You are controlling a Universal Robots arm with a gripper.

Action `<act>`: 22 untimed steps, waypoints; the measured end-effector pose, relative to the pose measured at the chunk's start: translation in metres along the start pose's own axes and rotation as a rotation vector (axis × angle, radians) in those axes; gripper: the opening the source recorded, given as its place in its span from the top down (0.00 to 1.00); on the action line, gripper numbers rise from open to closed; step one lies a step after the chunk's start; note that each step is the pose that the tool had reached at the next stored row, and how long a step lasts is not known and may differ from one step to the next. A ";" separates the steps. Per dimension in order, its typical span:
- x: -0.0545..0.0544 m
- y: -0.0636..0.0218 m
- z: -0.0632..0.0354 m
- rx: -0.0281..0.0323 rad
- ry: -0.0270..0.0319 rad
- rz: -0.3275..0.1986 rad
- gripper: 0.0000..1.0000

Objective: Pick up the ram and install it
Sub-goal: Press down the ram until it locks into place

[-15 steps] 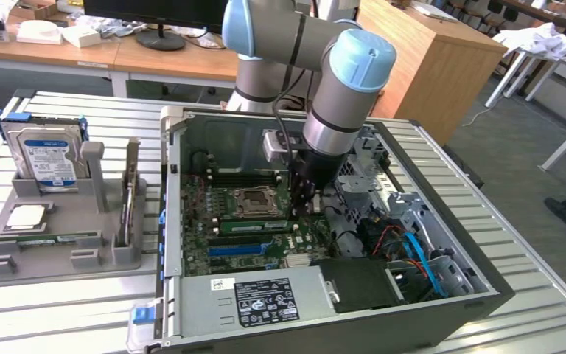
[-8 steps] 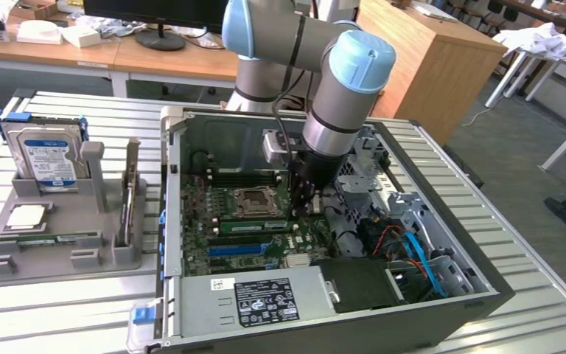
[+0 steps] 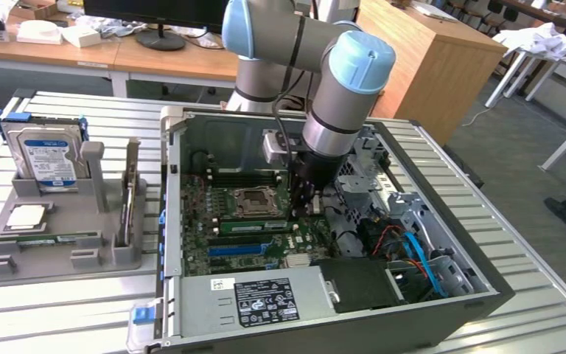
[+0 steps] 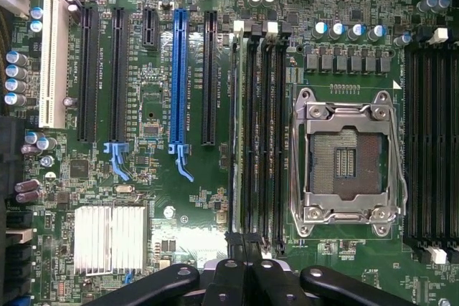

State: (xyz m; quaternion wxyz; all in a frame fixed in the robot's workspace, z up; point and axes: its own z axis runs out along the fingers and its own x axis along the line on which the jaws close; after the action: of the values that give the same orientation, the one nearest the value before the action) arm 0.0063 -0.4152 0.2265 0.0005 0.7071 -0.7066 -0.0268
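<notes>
Gripper (image 4: 244, 266): black fingers pressed together with nothing pinched between them, poised over one end of the black memory slots beside the silver processor socket (image 4: 350, 152); in the exterior view the gripper (image 3: 309, 208) sits low inside the open grey computer case (image 3: 480, 284), centre of the frame.
Ram location: the long, narrow green circuit-board stick (image 3: 253, 226) stands on edge in a slot on the green motherboard (image 3: 200, 214), just below the socket in the exterior view and above the blue slot strip (image 3: 242, 250). It is not in the fingers.
Step in hand: judged to be seating the stick, with the closed fingertips acting as a pusher.
Doing it well: keep the fingertips centred on the stick's thin top edge. Push straight down without tilting. Stay clear of the neighbouring empty slots and the socket. Both end latches should close, so each end probably needs equal pressure.
Ram appearance: seen edge-on from the wrist, the ram (image 4: 238, 127) is a thin pale-green line between white latch tabs. Its sticker and chips cannot be made out.
Nearby: a grey parts holder (image 3: 57, 254) sits on the slatted table (image 3: 47, 324) at the exterior view's left.
</notes>
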 end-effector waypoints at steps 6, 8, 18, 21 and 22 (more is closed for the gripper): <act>0.000 0.0000 0.0010 -0.0001 0.0000 0.000 0.90; 0.000 0.0000 0.0010 -0.0001 0.0000 0.000 0.90; 0.000 -0.0001 0.0023 -0.0001 -0.0001 0.000 0.90; 0.000 -0.0001 0.0030 0.0001 -0.0001 0.000 0.90; 0.000 -0.0001 0.0030 -0.0001 0.0000 0.000 0.90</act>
State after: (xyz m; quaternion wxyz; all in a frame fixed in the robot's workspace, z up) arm 0.0063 -0.4152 0.2235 0.0005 0.7071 -0.7066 -0.0268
